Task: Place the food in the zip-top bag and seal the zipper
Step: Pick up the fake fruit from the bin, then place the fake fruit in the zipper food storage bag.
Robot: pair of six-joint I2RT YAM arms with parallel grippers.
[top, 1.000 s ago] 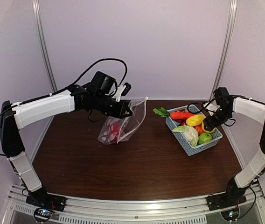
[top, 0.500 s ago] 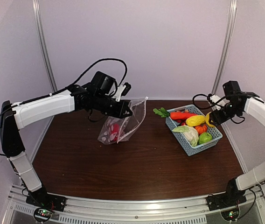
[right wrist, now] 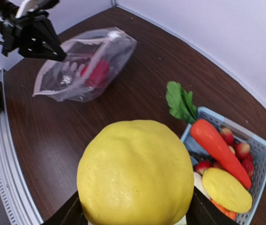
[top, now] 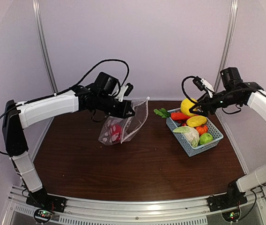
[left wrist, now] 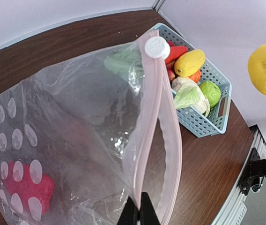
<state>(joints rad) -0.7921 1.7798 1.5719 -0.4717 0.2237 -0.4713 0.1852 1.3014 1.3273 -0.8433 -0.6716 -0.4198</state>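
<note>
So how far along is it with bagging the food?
One red piece sits in the bag, so that's done. Now the left gripper pinches the bag's mouth edge while the right gripper holds a yellow fruit in the air near the basket. Remaining: the carrot, cabbage and the rest in the basket, then the zipper, which gapes open.
</note>
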